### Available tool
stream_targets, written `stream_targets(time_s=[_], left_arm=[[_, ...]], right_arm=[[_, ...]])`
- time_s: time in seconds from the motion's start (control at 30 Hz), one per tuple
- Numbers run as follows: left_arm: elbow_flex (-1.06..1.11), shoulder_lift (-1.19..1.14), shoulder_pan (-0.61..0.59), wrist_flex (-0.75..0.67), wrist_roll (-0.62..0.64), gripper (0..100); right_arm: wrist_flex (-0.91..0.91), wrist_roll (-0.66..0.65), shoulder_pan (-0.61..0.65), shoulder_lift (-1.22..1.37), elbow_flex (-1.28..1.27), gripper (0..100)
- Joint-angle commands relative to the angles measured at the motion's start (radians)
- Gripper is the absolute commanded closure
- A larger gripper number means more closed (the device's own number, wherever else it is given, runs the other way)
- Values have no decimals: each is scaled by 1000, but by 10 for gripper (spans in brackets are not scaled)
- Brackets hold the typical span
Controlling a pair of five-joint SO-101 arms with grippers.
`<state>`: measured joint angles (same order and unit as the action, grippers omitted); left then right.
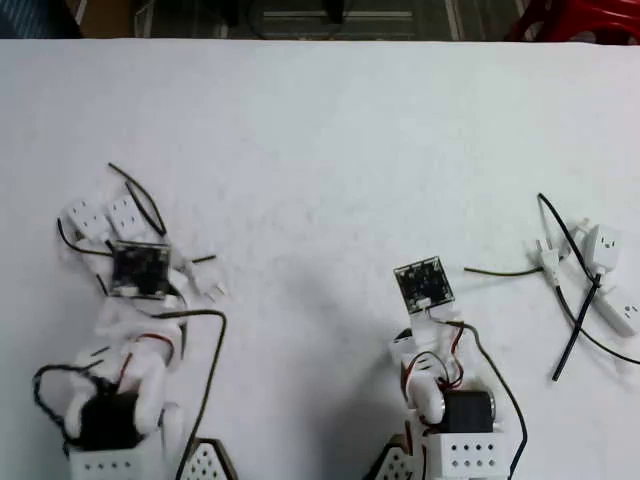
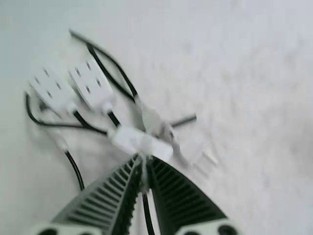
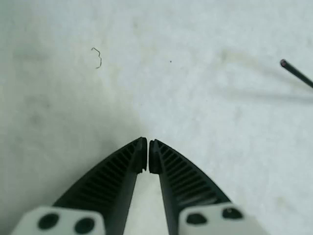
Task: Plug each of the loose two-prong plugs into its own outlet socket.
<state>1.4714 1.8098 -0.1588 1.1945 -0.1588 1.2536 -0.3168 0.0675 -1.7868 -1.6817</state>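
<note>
table point(image 1: 320, 120): matt white | plug point(image 2: 139, 142): white plastic | right claw point(image 3: 147, 156): ribbed black plastic

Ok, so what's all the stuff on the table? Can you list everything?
outlet sockets: four, white, two at the table's left, two at its right edge.
plugs: four that I can tell, white, two by the left sockets, two by the right pair.
cords: several, black, trailing from sockets and plugs.
table: one, white, under everything.
left tool: one, black, shut on one of the cords, right behind a plug.
right tool: one, black, shut, empty, over bare table.
</note>
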Motion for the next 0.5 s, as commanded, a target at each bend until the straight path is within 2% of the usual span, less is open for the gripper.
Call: stream_targets(time_s=[0.0,0.2,0.33,0.4,0.47], left_arm=[[-181,8,-4,-167,-8,976],[-155,8,-10,-175,-23,976],[-193,4,-56,-219,-199,976],[-212,1,-145,-273,-149,972],[-239,-33,-246,-322,-57,924]], right_arm=[[8,3,-8,-8,-9,978],[8,2,-7,-8,-9,978],[8,2,-7,-8,-9,978],[8,2,-8,-8,-9,978],[8,2,-8,-8,-9,978]])
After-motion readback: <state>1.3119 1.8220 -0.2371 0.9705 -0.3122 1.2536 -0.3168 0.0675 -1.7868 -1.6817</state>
